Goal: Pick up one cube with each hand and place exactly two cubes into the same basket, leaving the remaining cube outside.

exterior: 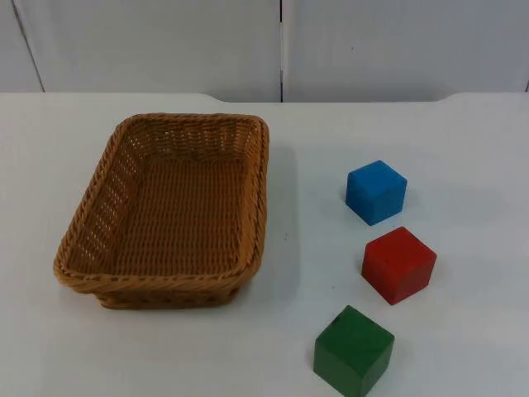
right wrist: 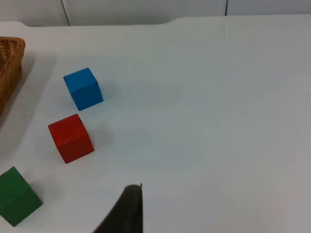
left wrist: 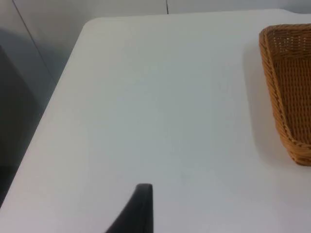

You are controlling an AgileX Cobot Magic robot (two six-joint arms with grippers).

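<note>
**Basket empty, three cubes set out on the worktop**

Where the scene is seen from above, a woven basket (exterior: 169, 213) is found on the left half of the white worktop (exterior: 463, 141), with nothing inside it. To its right three cubes are laid in a loose row, all apart from one another: a blue cube (exterior: 376, 192) nearest the grey wall (exterior: 149, 41), a red cube (exterior: 398, 265) below it, and a green cube (exterior: 353, 351) nearest the front edge.

From the left wrist, the left claw (left wrist: 138, 208) is seen held over bare worktop near its corner, with one end of the basket (left wrist: 289, 87) off to one side, well apart. One black fingertip alone is shown, so whether the claw is released or clenched cannot be told.

From the right wrist, the right claw (right wrist: 127, 209) is seen held above the worktop, with the green cube (right wrist: 17, 196), red cube (right wrist: 71, 138) and blue cube (right wrist: 83, 88) lined up beside it and the basket's edge (right wrist: 10, 63) beyond them. Nothing is touched by its one visible fingertip; its state cannot be told either.
</note>
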